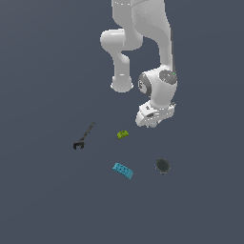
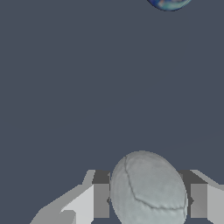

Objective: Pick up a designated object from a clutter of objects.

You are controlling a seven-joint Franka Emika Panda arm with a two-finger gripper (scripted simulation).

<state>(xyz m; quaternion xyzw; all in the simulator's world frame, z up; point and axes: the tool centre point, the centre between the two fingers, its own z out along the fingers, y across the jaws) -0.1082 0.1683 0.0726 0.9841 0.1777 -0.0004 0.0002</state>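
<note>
gripper [image 2: 148,200] of the white arm [image 1: 143,38] is closed on the pale ball [image 2: 148,190], which sits between its two fingers [image 2: 100,199], one on each side, touching it. the ball is grey-white with faint seam lines, and in the wrist view it fills most of the gap between the fingers. in the exterior view the gripper [image 1: 151,119] hangs above the dark grey counter [image 1: 47,200], and the ball itself shows there in part, just below the hand.

on the counter lie the other items, all apart from one another: a thin black wrench-like tool [image 1: 84,136] toward the exterior view's left, a yellow-green block [image 1: 123,134] just beside the gripper, a cyan studded brick [image 1: 123,170] nearer the camera, and a dark round disc [image 1: 162,165] toward the exterior view's right. the disc [image 2: 169,3] also shows at the edge of the wrist view, well apart from the ball.
</note>
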